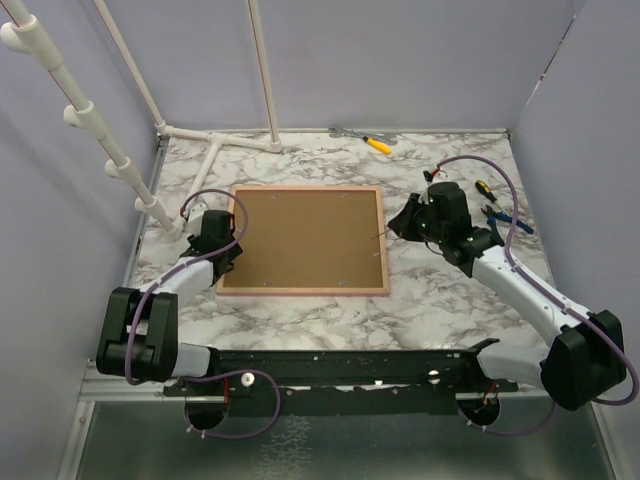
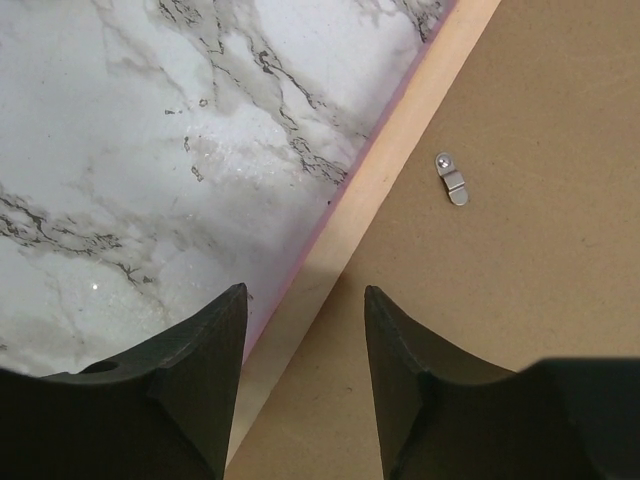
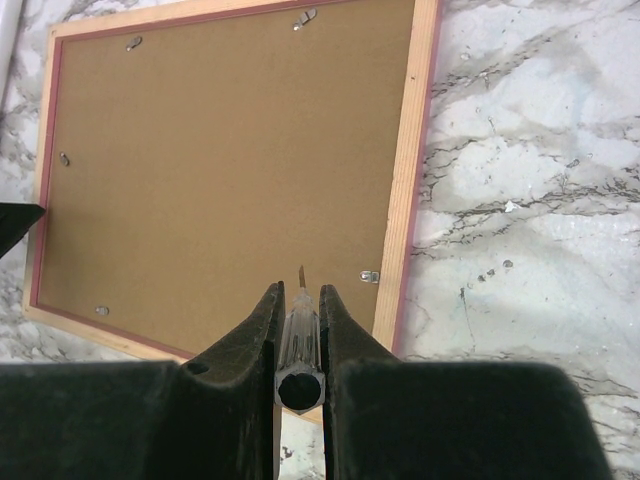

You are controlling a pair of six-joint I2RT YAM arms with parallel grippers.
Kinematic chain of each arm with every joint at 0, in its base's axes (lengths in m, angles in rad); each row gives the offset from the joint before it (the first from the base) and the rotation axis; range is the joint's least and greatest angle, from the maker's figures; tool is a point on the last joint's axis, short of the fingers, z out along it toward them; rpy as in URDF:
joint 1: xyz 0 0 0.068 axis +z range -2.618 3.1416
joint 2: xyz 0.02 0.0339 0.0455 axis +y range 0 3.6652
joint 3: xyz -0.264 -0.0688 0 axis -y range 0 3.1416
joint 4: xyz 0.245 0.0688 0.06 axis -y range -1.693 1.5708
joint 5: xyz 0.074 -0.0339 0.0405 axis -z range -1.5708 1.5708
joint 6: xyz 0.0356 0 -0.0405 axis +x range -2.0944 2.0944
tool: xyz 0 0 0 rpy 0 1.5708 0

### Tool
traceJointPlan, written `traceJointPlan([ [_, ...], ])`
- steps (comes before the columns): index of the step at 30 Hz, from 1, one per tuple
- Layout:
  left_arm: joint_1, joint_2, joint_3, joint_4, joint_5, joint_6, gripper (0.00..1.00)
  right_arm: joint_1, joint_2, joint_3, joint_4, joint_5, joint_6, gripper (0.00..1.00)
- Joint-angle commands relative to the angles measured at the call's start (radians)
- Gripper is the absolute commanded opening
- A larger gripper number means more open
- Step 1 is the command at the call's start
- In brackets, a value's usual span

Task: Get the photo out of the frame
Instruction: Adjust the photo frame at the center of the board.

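Marble-patterned table [image 1: 300, 320] is carrying everything, and the frame [image 1: 305, 240] is lying flat on its middle with the brown fibreboard back facing up and the thin pink border showing round the edge. The photo is not showing from this side. The left gripper [image 2: 305, 295] is hanging over the frame's left border with its jaws spread, one finger sitting above the marble and the other above the backing; whether they are touching the frame cannot be told. The right gripper [image 3: 298, 290] is reaching toward the frame's right side, its jaws pinching a clear-handled screwdriver [image 3: 298, 340] whose thin tip is pointing over the backing, near a small metal clip [image 3: 370, 276] by the right border. A second clip [image 2: 452, 178] is lying on the backing just beside the left border.
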Motion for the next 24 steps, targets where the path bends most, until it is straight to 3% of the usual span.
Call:
traceJointPlan([
  [1,0.021,0.028,-0.008,0.036,0.041,0.002,0.49,-0.001,0.021,-0.003,0.014,0.037,0.000,0.00],
  [12,0.026,0.083,-0.014,0.089,0.117,0.005,0.38,0.000,0.081,0.044,-0.047,0.168,-0.037,0.01],
  [24,0.025,0.088,-0.047,0.132,0.188,-0.003,0.27,-0.001,0.148,0.055,-0.033,0.163,-0.084,0.01],
])
